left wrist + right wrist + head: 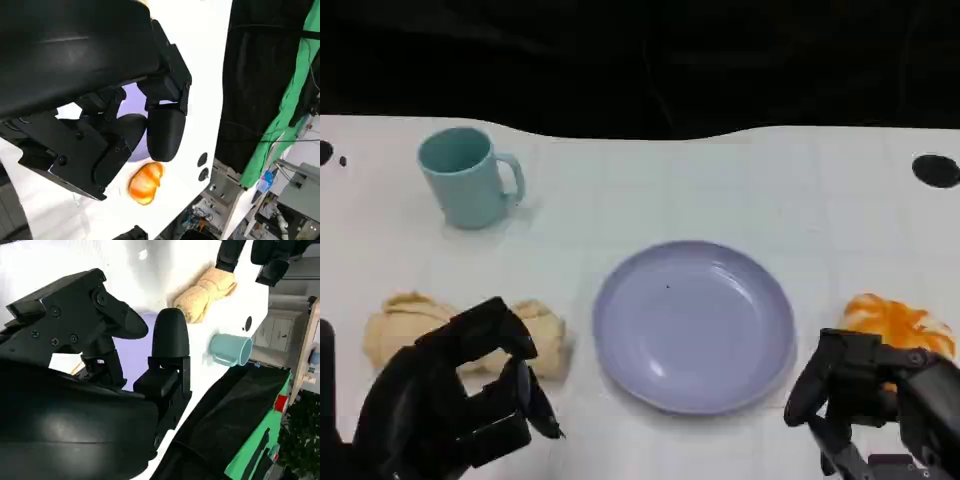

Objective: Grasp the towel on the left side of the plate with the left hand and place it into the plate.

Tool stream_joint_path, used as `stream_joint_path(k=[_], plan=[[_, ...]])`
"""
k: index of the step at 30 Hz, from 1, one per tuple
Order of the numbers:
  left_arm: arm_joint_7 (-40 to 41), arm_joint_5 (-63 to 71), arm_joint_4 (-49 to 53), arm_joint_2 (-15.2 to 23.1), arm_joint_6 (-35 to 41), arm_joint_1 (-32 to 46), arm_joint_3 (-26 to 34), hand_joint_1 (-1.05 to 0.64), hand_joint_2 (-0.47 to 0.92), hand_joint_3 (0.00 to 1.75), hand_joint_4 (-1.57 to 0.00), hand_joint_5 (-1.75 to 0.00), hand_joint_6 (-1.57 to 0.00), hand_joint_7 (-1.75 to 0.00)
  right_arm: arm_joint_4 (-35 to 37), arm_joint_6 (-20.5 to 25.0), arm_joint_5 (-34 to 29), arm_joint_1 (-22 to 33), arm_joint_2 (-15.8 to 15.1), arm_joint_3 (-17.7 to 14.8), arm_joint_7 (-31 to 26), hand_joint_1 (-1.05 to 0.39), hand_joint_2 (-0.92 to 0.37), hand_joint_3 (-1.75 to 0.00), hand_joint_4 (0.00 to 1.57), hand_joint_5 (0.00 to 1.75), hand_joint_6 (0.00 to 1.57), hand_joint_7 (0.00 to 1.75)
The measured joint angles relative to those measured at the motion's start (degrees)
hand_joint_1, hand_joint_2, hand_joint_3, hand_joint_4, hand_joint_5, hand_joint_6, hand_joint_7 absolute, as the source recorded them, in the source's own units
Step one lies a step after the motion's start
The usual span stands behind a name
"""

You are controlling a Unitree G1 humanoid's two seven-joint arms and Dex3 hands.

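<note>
Beige towel (470, 335) crumpled on tabletop (720, 190) near left front edge, just left of lavender plate (695, 325); plate at centre front. Left hand (450, 400) above towel's near side, fingers nearly closed, holding nothing. Right hand (880, 400) at right front, fingers apart, holding nothing, beside orange cloth (900, 325). Teal mug (465, 178) toward far left.

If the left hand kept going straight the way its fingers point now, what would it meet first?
Most likely the beige towel. In the head view the left hand hovers nearly closed just in front of it, fingers reaching over its near edge. Height above the towel is unclear, so it might pass over it toward the teal mug.
</note>
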Motion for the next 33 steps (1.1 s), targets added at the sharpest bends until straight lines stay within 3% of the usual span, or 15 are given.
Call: stream_joint_path(k=[29,31,33], plan=[[0.0,0.1,0.0,0.7,-0.2,0.0,-0.2,-0.08,0.49,1.46,-0.84,-1.75,-0.71,-1.74,0.0,0.0,-0.1,0.0,0.0,0.0,0.0,-0.09,-0.55,-1.09,0.77,1.68,0.7,1.35],[0.0,0.1,0.0,0.7,-0.7,0.0,-0.2,-0.08,0.49,1.43,-0.79,-1.75,-0.69,-1.64,0.0,0.0,-0.1,0.0,0.0,0.1,0.0,-0.09,-0.55,-1.09,0.77,1.68,0.7,1.35],[0.0,0.6,0.0,0.7,-1.8,0.0,-0.3,-0.08,0.51,1.35,-0.71,-1.69,-0.67,-1.43,0.0,0.0,-0.1,0.0,0.0,0.3,0.0,-0.09,-0.55,-1.09,0.77,1.68,0.69,1.35]])
